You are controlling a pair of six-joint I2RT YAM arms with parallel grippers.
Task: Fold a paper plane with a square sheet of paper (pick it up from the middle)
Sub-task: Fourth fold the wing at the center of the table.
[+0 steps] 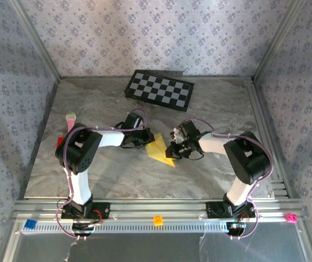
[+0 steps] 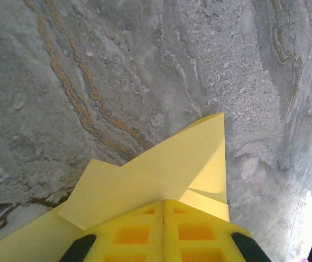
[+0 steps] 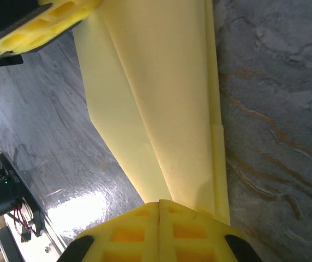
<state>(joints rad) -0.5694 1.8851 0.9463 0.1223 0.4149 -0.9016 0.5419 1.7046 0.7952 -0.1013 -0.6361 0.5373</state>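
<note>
**Near edge.** Three small blocks sit on the rail by my bases: one blue block [image 1: 30,224], one orange block [image 1: 157,220] and one pink block [image 1: 291,218]. None of them belongs to this job.

**Mid-table.** There is one sheet of paper [image 1: 160,148]. It is yellow and lies on the marbled table [image 1: 118,174] between my two grippers. It is already partly folded. The right wrist view shows overlapping plies and a long crease, and the left wrist view shows a pointed corner.
- My left gripper [image 1: 143,140] is closed, its yellow pads meeting on a seam, with the tips at the sheet's left end.
- My right gripper [image 1: 173,151] is closed in the same way, with the tips at the opposite end.
- I cannot tell whether either gripper pinches a ply or merely presses on the paper.

**Handling (judgement).**
- The sheet should be very light, thin and limp, and it probably slides easily on the smooth table.
- Pushed from one side only, it will likely skate. Lifted by one corner, it will likely sag.
- A crease is permanent, so a stray pinch will mark the sheet.
- Take hold along the middle crease or at a folded edge, where the doubled plies are stiffest.
- Pin one end down while the other end is worked.

**Left of the arms.** One pink-topped object [image 1: 70,117] lies near my left elbow.

**Far side.** One checkerboard [image 1: 160,90] lies near the back wall, well apart from the paper.
</note>
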